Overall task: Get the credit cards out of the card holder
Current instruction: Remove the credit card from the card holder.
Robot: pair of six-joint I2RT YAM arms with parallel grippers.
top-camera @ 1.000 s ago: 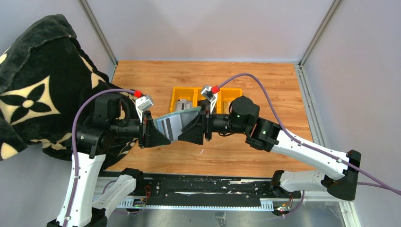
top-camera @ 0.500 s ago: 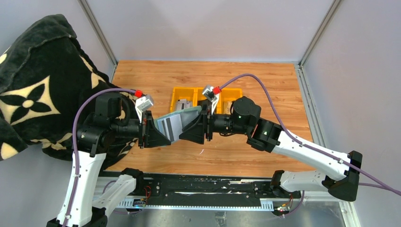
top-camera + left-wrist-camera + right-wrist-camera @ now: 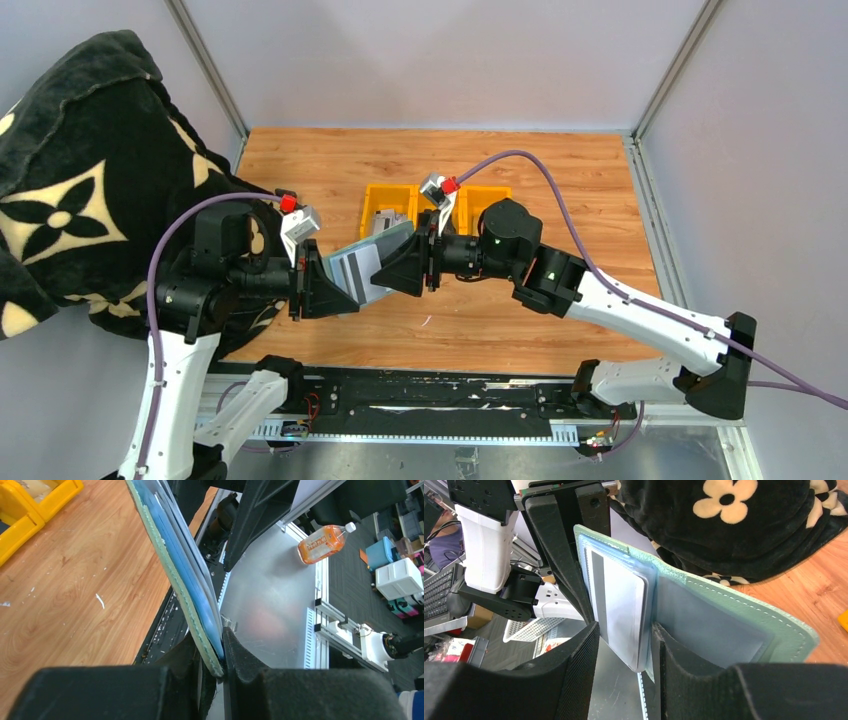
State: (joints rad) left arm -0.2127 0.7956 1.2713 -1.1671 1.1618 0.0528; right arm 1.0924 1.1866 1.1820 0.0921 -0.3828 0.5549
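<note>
two arms meet over the wooden table [image 3: 560,220], with one card holder [image 3: 392,238] hanging in the air between them, just in front of the one yellow tray [image 3: 490,192] and its three compartments. the sage-green holder is spread open and tilted, clear of the table.

the left gripper [image 3: 218,652] is nearly closed, its two fingers pinching the holder's stitched green edge and the blue-tinted sleeves lying against it. the right gripper [image 3: 624,630] stands about half open. its two fingers straddle one clear sleeve of the holder, one finger on each side, and i cannot tell whether either pad presses on it.

one credit card [image 3: 621,602] can be counted for sure: pale grey-silver with one dark stripe down its long side, sitting inside that clear sleeve. the top view shows dark stripes on the open face of the holder, too small to sort into separate cards. the holder's other half shows one flat grey-blue pocket.

one black blanket [image 3: 70,170] with cream flower shapes is heaped at the left edge of the table, behind the left arm. one orange bottle [image 3: 322,541] stands upright beyond the table in the left wrist view.
</note>
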